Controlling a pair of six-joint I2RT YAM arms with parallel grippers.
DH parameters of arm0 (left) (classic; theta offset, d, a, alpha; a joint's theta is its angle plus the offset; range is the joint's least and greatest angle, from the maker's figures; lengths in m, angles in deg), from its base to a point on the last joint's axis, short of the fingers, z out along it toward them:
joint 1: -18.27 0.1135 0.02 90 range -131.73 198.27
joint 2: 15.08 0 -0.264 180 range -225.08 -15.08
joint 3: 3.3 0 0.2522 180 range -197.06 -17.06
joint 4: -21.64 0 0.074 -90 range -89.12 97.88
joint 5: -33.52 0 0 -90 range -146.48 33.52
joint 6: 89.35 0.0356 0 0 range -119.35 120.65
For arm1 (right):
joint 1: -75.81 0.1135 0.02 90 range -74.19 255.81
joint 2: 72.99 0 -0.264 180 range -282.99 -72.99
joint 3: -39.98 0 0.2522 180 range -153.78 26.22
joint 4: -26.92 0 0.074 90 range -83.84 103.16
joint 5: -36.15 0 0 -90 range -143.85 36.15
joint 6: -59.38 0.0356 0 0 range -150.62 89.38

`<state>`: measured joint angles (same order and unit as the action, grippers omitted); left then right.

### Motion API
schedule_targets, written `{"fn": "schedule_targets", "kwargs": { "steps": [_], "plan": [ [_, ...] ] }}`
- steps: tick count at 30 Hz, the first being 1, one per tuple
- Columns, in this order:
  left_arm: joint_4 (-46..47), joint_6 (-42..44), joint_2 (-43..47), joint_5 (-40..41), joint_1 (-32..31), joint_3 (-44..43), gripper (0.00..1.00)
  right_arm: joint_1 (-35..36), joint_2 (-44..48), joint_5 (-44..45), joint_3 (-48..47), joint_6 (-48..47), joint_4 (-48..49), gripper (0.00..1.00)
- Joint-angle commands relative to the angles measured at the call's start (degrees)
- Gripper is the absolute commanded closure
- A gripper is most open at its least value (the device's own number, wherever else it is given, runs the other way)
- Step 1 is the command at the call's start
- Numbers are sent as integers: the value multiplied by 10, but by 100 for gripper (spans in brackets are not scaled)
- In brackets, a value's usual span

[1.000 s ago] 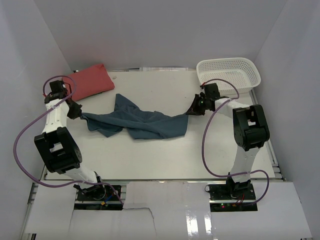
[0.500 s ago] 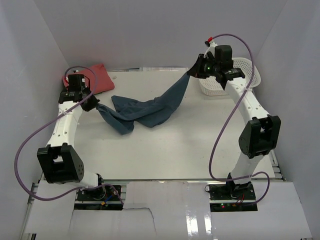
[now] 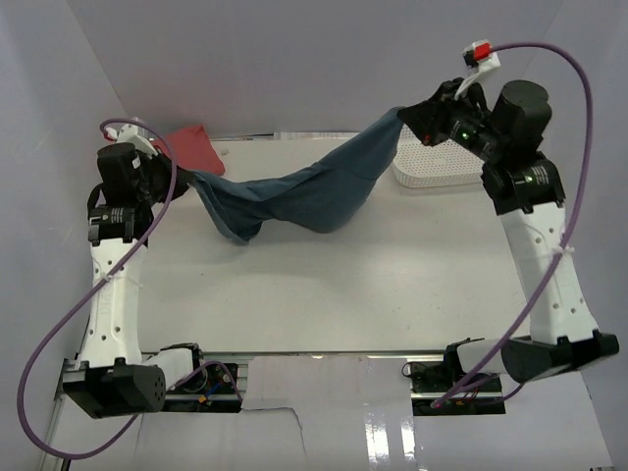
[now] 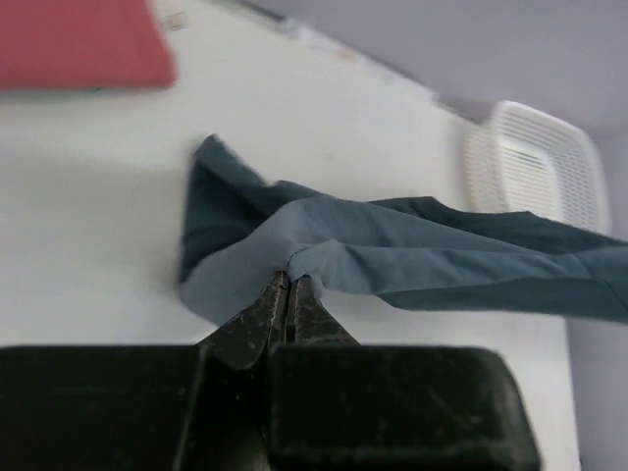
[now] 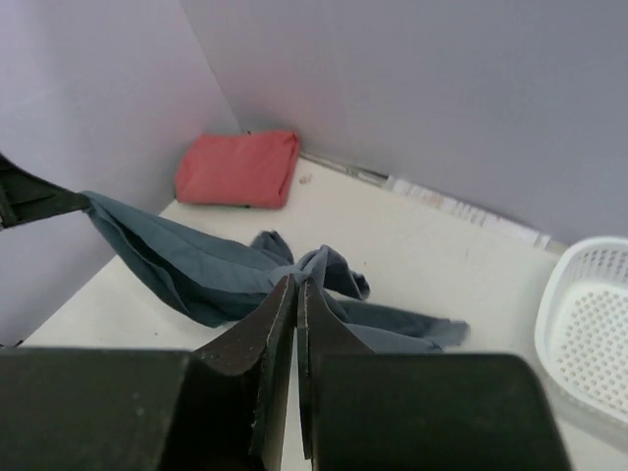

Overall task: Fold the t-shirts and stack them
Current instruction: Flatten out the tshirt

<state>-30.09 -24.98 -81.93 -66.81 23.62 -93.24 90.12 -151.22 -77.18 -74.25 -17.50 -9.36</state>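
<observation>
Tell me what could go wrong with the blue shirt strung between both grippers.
The left gripper and right gripper pinch only small bits of the blue t-shirt; either might slip. The cloth hangs bunched, so laying it down may crease it. It passes near the white basket and could snag it.

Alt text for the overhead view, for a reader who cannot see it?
The left gripper and right gripper hold a blue t-shirt stretched, sagging, between them above a white table. A folded red t-shirt lies far left; a white basket sits far right.
</observation>
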Motion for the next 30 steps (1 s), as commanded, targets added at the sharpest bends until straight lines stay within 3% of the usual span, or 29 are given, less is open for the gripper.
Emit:
{"fn": "schedule_targets", "kwargs": {
  "steps": [1, 3, 7, 12, 19, 26, 30],
  "plan": [
    [85, 15, 27, -166, -12, -19, 100, -1, 75, -18, 7, -18, 58, 92],
    [100, 15, 35, -231, -13, -21, 100, -1, 102, -26, 20, -20, 68, 92],
    [131, 22, 77, -275, -31, -20, 100, -1, 188, -36, 41, -26, 76, 92],
    [153, 21, 191, -263, -44, 27, 100, -1, 280, -24, 43, -28, 70, 92],
    [106, 30, 295, -168, -72, 42, 100, -1, 381, 14, 60, -26, 85, 92],
    [70, 52, 304, 51, -86, -13, 100, -1, 395, 63, 0, -29, 85, 92],
    [121, 88, 291, 180, -138, -48, 100, -1, 370, 82, -23, -28, 96, 92]
  ]
}}
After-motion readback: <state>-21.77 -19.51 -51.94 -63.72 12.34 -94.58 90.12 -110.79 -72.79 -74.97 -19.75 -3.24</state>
